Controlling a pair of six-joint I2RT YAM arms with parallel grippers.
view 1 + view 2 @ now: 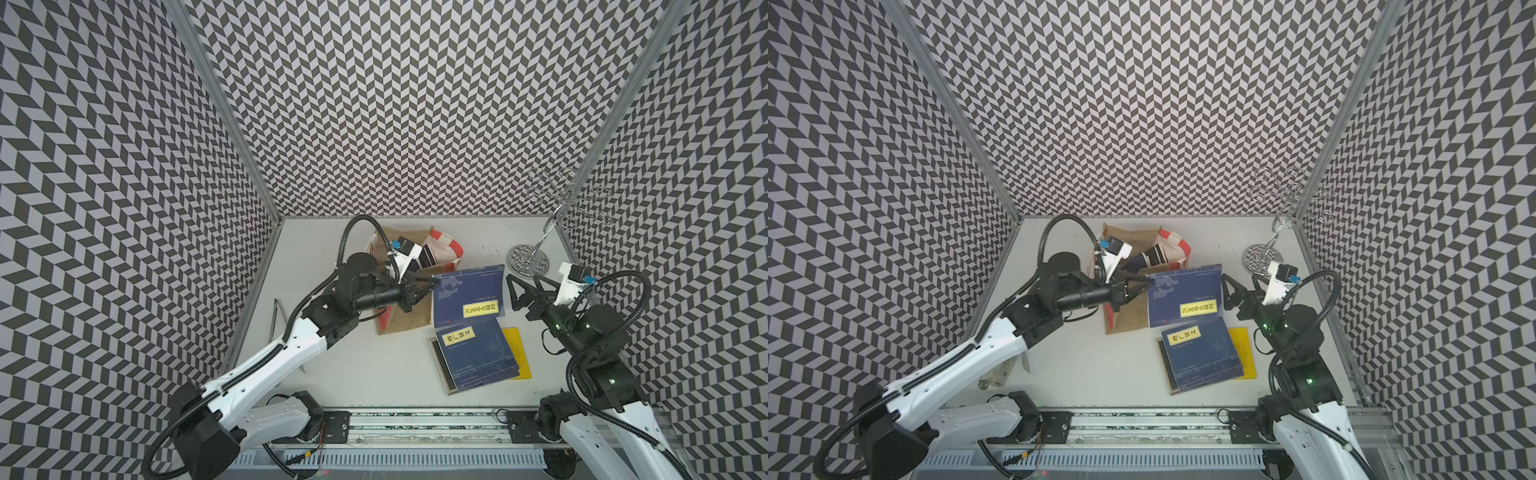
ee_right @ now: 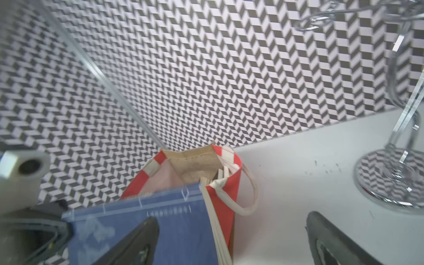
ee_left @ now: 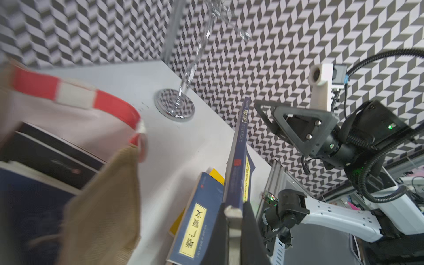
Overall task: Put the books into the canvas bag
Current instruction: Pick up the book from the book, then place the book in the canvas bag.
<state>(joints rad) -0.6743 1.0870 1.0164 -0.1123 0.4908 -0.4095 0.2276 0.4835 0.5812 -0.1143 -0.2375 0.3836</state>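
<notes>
Left gripper point(image 1: 432, 284) clamped on thin navy paperback book point(image 1: 467, 295).
Right gripper point(image 1: 524, 293) spread wide, empty, beside that book's far edge.

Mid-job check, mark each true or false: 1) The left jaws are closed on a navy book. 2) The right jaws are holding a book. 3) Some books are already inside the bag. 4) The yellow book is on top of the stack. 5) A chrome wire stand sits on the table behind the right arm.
1) True: the left gripper is shut on an edge of the raised navy book.
2) False: the right gripper is open and holds nothing.
3) True: books show inside the canvas bag.
4) False: the yellow book lies under another navy book.
5) True: the chrome stand stands near the back wall.
</notes>
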